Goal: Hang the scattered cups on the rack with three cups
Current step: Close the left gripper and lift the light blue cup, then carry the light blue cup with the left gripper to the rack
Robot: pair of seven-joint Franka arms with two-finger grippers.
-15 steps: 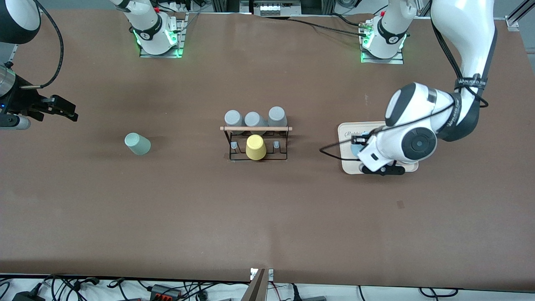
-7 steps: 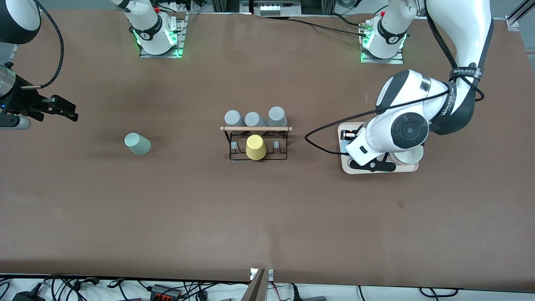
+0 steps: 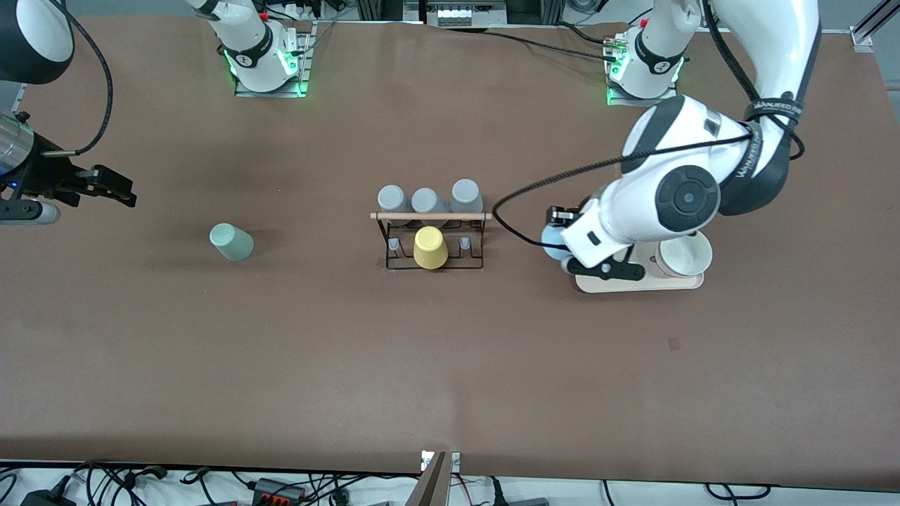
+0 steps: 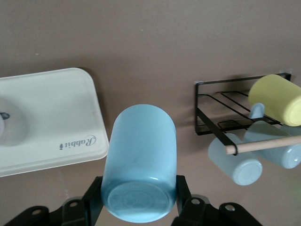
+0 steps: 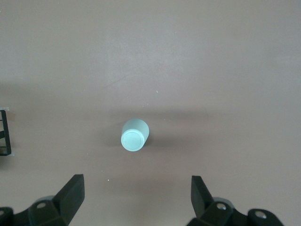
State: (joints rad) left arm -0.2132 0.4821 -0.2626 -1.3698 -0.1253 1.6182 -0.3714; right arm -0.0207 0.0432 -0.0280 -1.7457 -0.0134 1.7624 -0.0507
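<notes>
The light blue cup (image 4: 140, 160) is upside down in the air, and my left gripper (image 4: 137, 195) is shut on it near its base. In the front view the left gripper (image 3: 557, 237) holds this blue cup (image 3: 550, 237) over the tray's edge that faces the rack. The black wire rack (image 3: 394, 263) with its wooden rod (image 3: 430, 216) stands mid-table and shows in the left wrist view as the rack (image 4: 207, 117). The mint-green cup (image 3: 230, 242) rests on the table toward the right arm's end. My right gripper (image 3: 105, 186) hovers open, apart from it; its wrist view shows that cup (image 5: 134, 135) ahead of the open gripper (image 5: 138, 193).
A yellow cup (image 3: 429, 247) sits on the rack's front pegs, and three grey cups (image 3: 425, 200) hang along the side farther from the front camera. A cream tray (image 3: 636, 282) with a white cup (image 3: 682, 256) on it lies under the left arm.
The left arm has carried the blue cup from over the tray toward the rack, turning its wrist. The right gripper has shifted slightly. Both cups on the table and rack stay put.
</notes>
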